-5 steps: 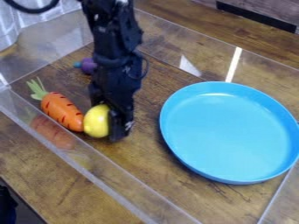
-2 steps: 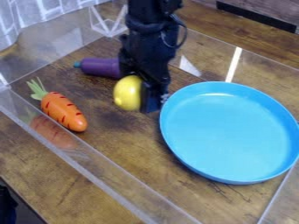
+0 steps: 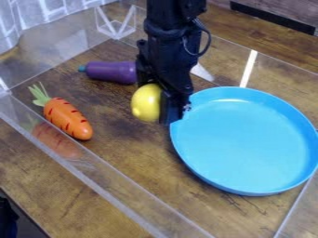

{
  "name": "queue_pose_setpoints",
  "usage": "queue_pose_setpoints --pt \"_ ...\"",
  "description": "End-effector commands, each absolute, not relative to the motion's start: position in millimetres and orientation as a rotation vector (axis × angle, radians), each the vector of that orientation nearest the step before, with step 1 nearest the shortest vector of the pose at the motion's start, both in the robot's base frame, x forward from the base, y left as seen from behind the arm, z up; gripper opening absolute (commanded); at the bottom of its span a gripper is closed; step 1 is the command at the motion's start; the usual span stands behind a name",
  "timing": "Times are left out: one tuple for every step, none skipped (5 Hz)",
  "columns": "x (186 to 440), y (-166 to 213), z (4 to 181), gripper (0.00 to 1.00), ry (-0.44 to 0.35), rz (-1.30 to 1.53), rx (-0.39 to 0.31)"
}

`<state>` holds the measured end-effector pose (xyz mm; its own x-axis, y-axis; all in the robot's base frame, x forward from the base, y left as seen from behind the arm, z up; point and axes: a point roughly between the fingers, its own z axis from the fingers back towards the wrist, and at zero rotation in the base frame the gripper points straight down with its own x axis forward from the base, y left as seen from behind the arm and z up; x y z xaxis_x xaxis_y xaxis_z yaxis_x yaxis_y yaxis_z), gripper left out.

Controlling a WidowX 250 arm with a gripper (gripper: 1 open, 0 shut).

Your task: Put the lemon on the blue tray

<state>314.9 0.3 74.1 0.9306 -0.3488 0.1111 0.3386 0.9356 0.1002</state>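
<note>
The lemon point(image 3: 148, 102), a small smooth yellow oval, hangs just above the table at the left rim of the blue tray point(image 3: 248, 149). My black gripper point(image 3: 159, 100) comes down from above and is shut on the lemon, with one finger showing on its right side. The blue tray is a wide round shallow dish at the right with nothing on it.
An orange carrot point(image 3: 65, 115) with green leaves lies at the left. A purple eggplant point(image 3: 112, 71) lies behind the arm. Clear plastic walls stand around the wooden table point(image 3: 125, 177), and one wall's top edge runs along the lower left.
The gripper has carried the lemon up from beside the carrot and to the right, until it hangs at the tray's left rim.
</note>
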Motion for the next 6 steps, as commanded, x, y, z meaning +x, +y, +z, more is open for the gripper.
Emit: queue_pose_setpoints --pt "316 2 81.9 0.0 -0.167 -0.351 0.088" --pt "313 7 77.1 0.0 -0.164 -0.34 0.092" --pt "311 11 70.2 0.0 -0.162 -0.328 0.097" --pt "311 14 66.4 0.0 -0.167 -0.319 0.104" --pt "314 11 71.3 0.0 -0.184 -0.315 0.114" --pt "318 8 77.9 0.0 -0.202 -0.321 0.124"
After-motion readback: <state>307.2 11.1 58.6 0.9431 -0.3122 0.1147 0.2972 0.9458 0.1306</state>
